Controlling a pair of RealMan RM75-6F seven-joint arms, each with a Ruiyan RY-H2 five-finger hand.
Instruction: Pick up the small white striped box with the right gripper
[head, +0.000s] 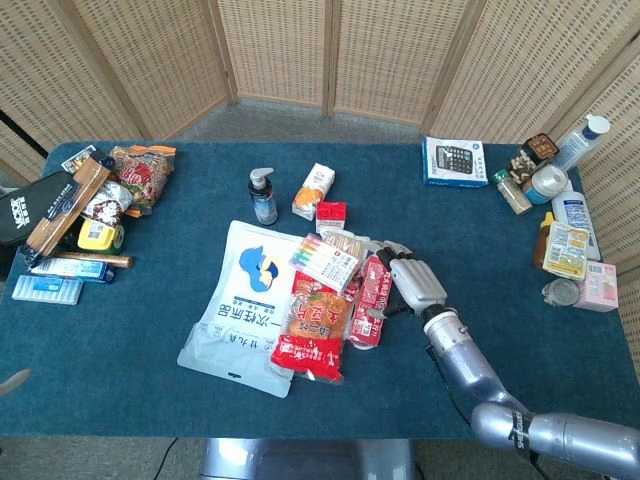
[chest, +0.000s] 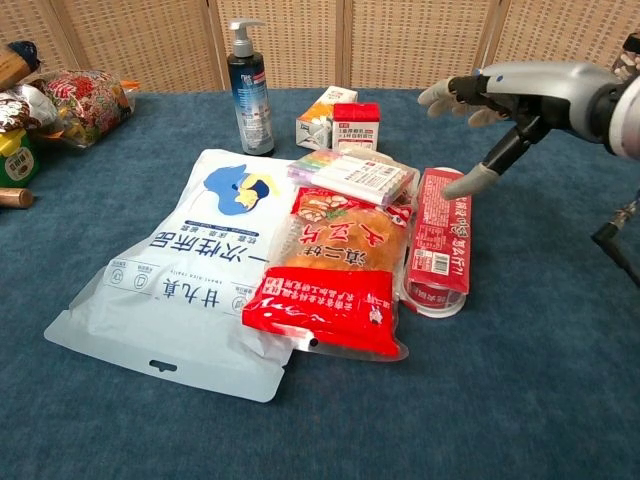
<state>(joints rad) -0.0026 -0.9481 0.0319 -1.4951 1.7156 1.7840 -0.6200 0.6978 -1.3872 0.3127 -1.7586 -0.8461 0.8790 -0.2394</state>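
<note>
The small white box with pastel stripes (head: 325, 260) lies mid-frame atop the snack packets on the blue surface (head: 480, 230). It is probably light, thin card, so pinch its long edges gently. Your right hand (head: 412, 282) hovers beside it, fingers (chest: 447, 96) spread and empty.

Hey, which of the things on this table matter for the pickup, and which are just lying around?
For the job:
small white striped box
right hand, fingers apart, holding nothing

Just lying about:
pump bottle
white pouch
red snack bag
calculator box
</note>
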